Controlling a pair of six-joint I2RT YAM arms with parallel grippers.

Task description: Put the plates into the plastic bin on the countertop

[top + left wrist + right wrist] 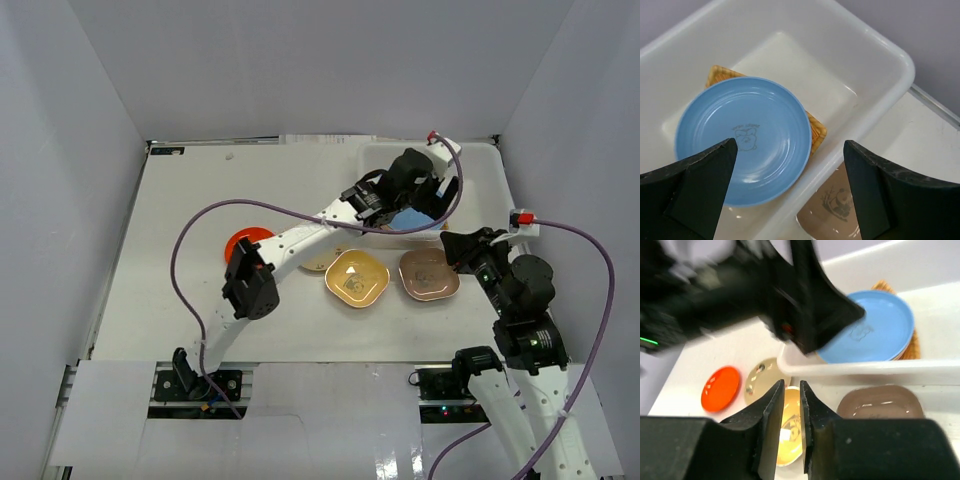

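The white plastic bin (385, 160) stands at the back right of the countertop (190, 190). In it a round blue plate (742, 140) lies on an orange-tan patterned plate (816, 131). My left gripper (790, 185) hangs open and empty above the bin's near rim (890, 50); it also shows in the top view (428, 195). On the countertop lie an orange-red round plate (247, 243), a tan round plate (320, 263) partly under the left arm, a yellow rounded-square plate (357, 278) and a pinkish-brown one (430, 273). My right gripper (462, 250) is shut and empty, just right of the pinkish-brown plate.
White walls border the countertop on the left, back and right. The left arm stretches diagonally across the middle, over the tan plate. In the right wrist view the bin's near wall (865, 367) stands between the blue plate (880, 330) and the pinkish-brown plate (880, 402).
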